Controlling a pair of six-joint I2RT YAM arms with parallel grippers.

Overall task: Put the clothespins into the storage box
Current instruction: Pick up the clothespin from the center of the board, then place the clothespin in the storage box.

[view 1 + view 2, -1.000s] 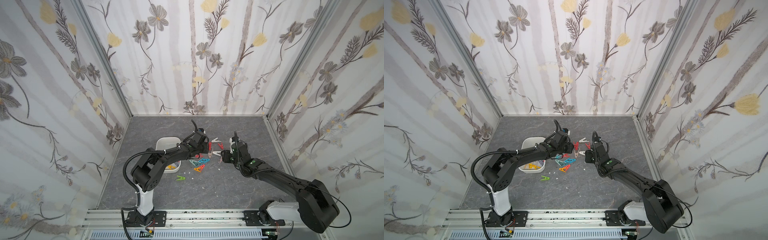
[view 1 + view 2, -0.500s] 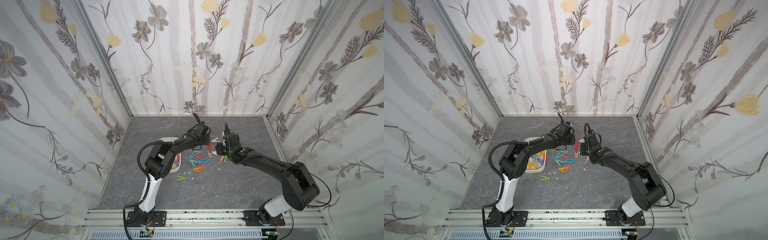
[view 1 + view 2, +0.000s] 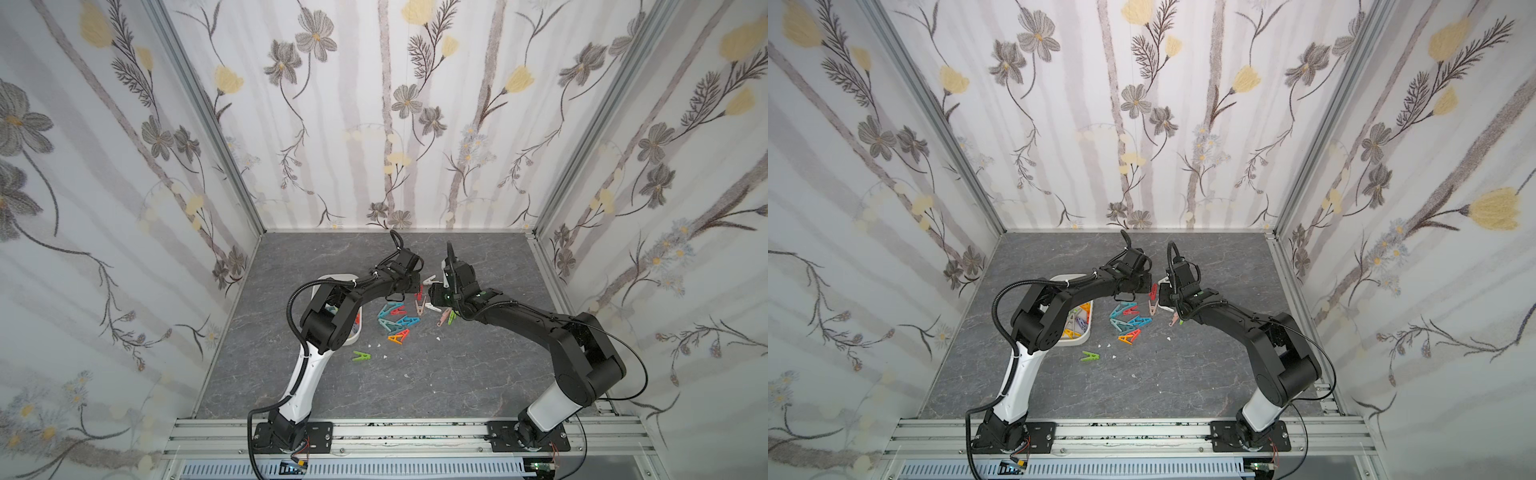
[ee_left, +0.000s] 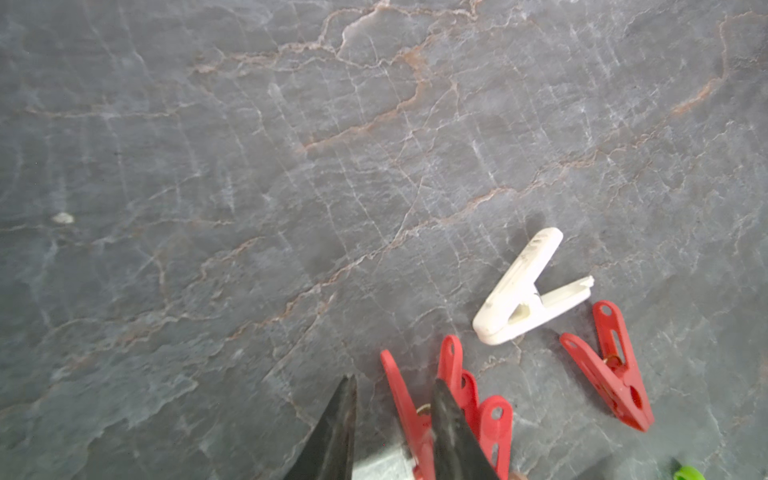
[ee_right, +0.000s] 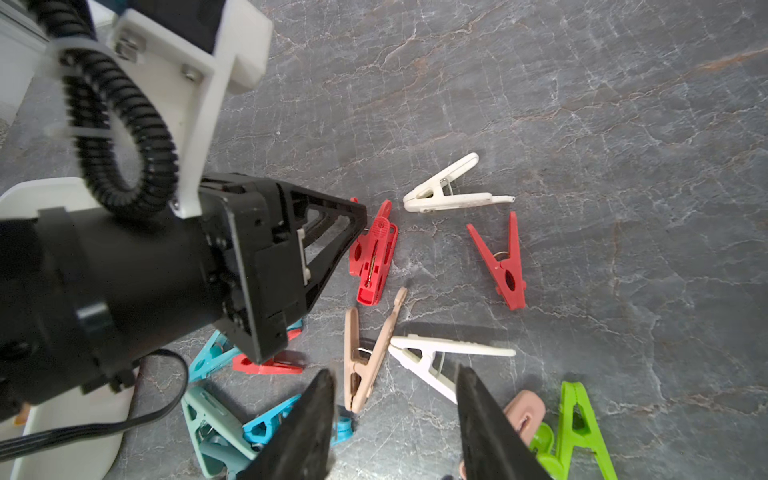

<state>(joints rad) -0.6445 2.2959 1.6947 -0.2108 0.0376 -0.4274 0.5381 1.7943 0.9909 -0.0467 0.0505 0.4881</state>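
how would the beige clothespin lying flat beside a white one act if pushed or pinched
The beige clothespin looks like thin hard plastic, so probably light and stiff. Lying flat on the smooth table, it would likely slide, not roll. The white clothespin right beside it may get nudged too.
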